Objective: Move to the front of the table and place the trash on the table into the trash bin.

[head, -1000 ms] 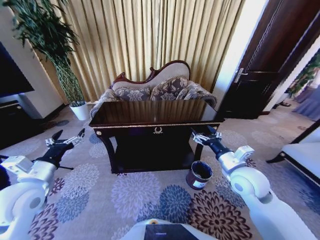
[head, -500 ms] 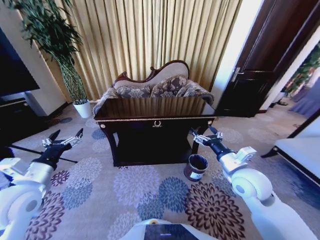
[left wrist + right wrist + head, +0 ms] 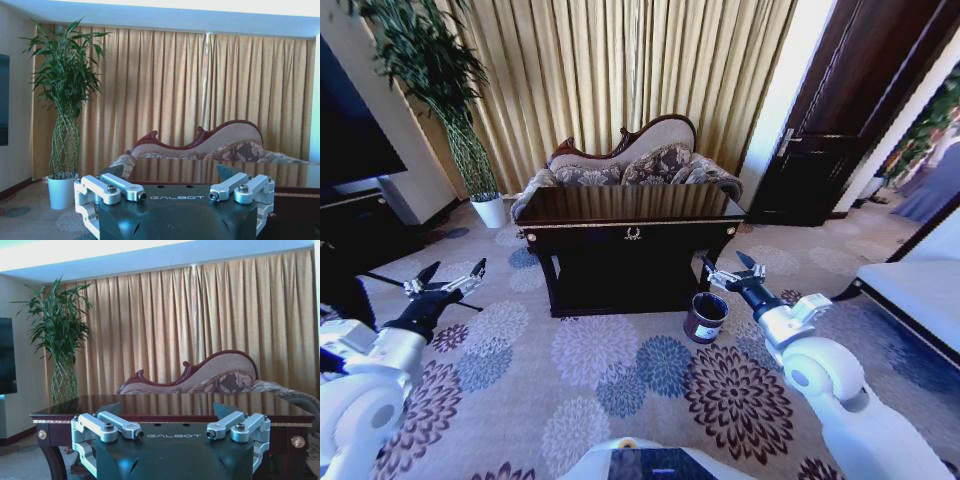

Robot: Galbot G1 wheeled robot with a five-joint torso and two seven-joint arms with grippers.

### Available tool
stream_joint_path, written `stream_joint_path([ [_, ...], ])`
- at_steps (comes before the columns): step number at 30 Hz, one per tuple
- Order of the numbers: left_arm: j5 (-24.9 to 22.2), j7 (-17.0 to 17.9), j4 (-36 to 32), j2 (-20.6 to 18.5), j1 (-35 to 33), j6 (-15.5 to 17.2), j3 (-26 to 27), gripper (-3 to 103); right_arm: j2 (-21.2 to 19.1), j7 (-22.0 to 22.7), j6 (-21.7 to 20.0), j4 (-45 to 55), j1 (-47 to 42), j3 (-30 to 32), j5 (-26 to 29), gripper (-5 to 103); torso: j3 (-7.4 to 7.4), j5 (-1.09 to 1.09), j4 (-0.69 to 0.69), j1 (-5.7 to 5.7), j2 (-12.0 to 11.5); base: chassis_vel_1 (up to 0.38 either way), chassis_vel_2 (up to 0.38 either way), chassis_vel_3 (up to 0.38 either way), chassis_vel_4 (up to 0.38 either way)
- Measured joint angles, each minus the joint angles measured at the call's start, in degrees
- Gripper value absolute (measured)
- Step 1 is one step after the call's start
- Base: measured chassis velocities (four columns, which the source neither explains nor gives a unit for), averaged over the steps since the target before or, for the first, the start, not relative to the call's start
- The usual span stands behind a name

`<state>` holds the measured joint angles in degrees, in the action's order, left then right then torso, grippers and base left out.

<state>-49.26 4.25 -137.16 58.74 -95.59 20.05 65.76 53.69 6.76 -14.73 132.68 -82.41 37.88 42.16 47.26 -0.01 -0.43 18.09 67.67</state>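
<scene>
The dark glossy table (image 3: 620,204) with a gold emblem stands ahead of me on the carpet, in front of a sofa. Its reflecting top also appears in the left wrist view (image 3: 200,171) and the right wrist view (image 3: 175,402). The trash is out of view. Just off the table's front right leg, the small dark round trash bin (image 3: 705,317) sits on the floor. My left gripper (image 3: 445,282) (image 3: 177,196) is open, held above table height to the left of the table. My right gripper (image 3: 730,271) (image 3: 175,434) is open too, also held above table height.
A patterned sofa (image 3: 630,165) stands behind the table, before gold curtains. A tall plant in a white pot (image 3: 489,210) is at the back left, and a dark TV stand (image 3: 360,215) at the left. A dark door (image 3: 830,130) is back right, a white bench (image 3: 910,300) at the right. Flowered carpet lies before the table.
The whole view has shifted: table and bin now look smaller and higher in the picture, so the camera has moved. Both arms keep the same pose, grippers open.
</scene>
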Motion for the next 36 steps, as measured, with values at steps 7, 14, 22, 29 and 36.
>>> stream_joint_path([
  [7, 0.19, -0.02, -0.08, 0.24, -0.27, -0.3, 0.15, 100, 0.09, -0.05, 0.51, -0.01, -0.35, -0.07, -0.1, 100, -0.01, -0.01, 0.02, -0.01, 0.01, 0.191, -0.184, -0.18, 0.183],
  [14, 0.43, -0.16, -0.02, 0.49, -0.35, -0.39, -0.04, 100, 0.17, -0.09, 0.57, -0.57, 0.11, -0.58, -0.1, 100, 0.0, 0.02, -0.01, 0.0, 0.0, 0.146, -0.16, -0.17, 0.164],
  [22, 0.53, -0.19, 0.18, 0.49, -0.1, -0.4, -0.45, 100, 0.3, -0.17, 0.77, -1.02, 0.43, -1.08, -0.09, 100, 0.0, 0.0, 0.01, 0.0, 0.0, 0.152, -0.161, -0.127, 0.189],
  [29, 0.59, -0.22, 0.3, 0.38, 0.11, -0.4, -0.7, 100, 0.3, -0.17, 0.8, -1.39, 0.65, -1.12, -0.09, 100, -0.01, -0.01, 0.03, -0.02, 0.02, 0.152, -0.121, -0.152, 0.116],
  [36, 0.89, -0.22, 0.23, 0.83, 0.0, -0.41, -0.99, 100, 0.71, -0.37, 1.6, -1.64, 0.4, -1.49, -0.38, 100, 0.0, 0.01, -0.01, -0.01, 0.01, 0.068, -0.073, -0.071, 0.078],
])
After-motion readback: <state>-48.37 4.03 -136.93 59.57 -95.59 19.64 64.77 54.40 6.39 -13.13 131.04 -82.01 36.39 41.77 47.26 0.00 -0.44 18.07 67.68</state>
